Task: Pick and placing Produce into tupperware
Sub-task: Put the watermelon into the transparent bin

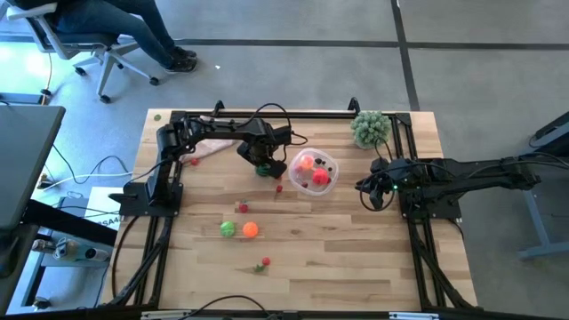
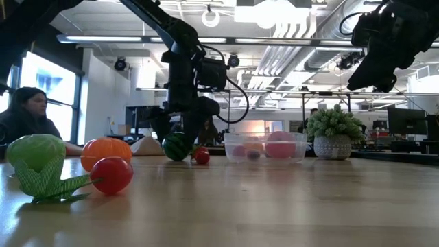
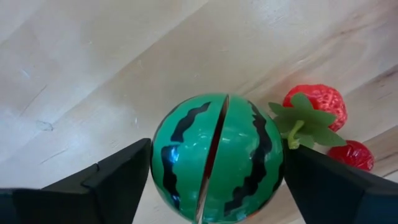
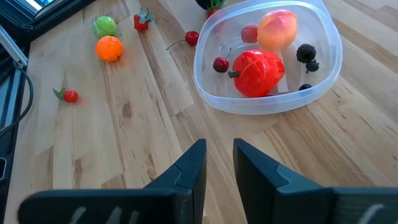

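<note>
Left wrist view: left gripper (image 3: 214,180) jaws straddle the striped green ball (image 3: 216,158), unclamped; rigid, slick, light—grip across its widest girth.

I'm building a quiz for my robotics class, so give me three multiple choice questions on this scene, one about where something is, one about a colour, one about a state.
1. Where does the bushy plant stand?
A. at a far corner of the table, on the right arm's side
B. inside the tub
C. beside the orange ball

2. What colour is the biggest piece in the tupperware?
A. blue
B. red
C. white

3. How does the left gripper stand at the striped green ball?
A. high above it, jaws shut
B. jaws on either side of it, ball on the table
C. carrying it over the tub

Answers: 1 A, the high view shows the plant at that corner. 2 B, the right wrist view shows a large red piece. 3 B, the left wrist view shows a jaw at each side, and the low view shows the ball on the wood.
</note>
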`<act>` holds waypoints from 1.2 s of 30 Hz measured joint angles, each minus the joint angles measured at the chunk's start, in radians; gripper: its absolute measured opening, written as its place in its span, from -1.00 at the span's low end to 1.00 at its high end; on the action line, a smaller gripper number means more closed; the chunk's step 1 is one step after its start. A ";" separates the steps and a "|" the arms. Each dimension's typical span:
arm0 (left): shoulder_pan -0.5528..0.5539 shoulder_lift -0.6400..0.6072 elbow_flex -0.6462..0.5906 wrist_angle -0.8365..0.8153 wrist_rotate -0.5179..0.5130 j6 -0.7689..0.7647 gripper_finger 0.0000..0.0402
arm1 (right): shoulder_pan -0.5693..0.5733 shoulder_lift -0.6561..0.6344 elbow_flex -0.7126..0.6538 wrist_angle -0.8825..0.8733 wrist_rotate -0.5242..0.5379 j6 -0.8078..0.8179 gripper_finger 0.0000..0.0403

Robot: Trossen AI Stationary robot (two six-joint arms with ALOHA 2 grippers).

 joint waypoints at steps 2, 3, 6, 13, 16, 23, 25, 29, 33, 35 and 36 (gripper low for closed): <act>0.000 0.000 0.000 0.000 0.000 -0.001 0.62 | 0.000 0.000 0.000 0.000 0.000 0.000 -0.65; 0.000 0.000 0.000 0.001 0.000 -0.002 0.60 | 0.000 0.000 0.000 0.000 0.000 0.000 -0.65; 0.000 0.000 0.000 0.001 0.000 -0.005 0.55 | 0.000 0.000 0.000 0.000 0.000 0.000 -0.65; 0.000 -0.002 0.000 -0.004 0.000 -0.012 0.48 | 0.000 0.000 0.000 0.000 0.000 0.000 -0.65; 0.000 -0.002 0.000 -0.005 0.000 -0.016 0.48 | 0.000 0.000 0.000 0.000 0.000 0.000 -0.65; 0.000 -0.002 0.000 -0.005 0.000 -0.020 0.48 | 0.000 0.000 0.000 0.000 0.000 0.000 -0.65; 0.000 -0.002 0.000 -0.005 0.000 -0.020 0.48 | 0.000 0.000 0.000 0.000 0.000 0.000 -0.65; 0.000 -0.002 0.000 -0.006 0.000 -0.020 0.49 | 0.000 0.000 0.000 0.000 0.000 0.000 -0.65; 0.000 -0.002 0.000 -0.006 -0.007 -0.030 0.48 | 0.000 0.000 0.000 0.000 0.000 0.000 -0.65; -0.001 -0.002 0.000 -0.009 -0.014 -0.035 0.48 | 0.000 0.000 0.000 0.000 0.000 0.000 -0.65; -0.001 -0.002 0.000 -0.012 -0.016 -0.041 0.48 | 0.000 0.000 0.000 0.000 0.000 0.000 -0.65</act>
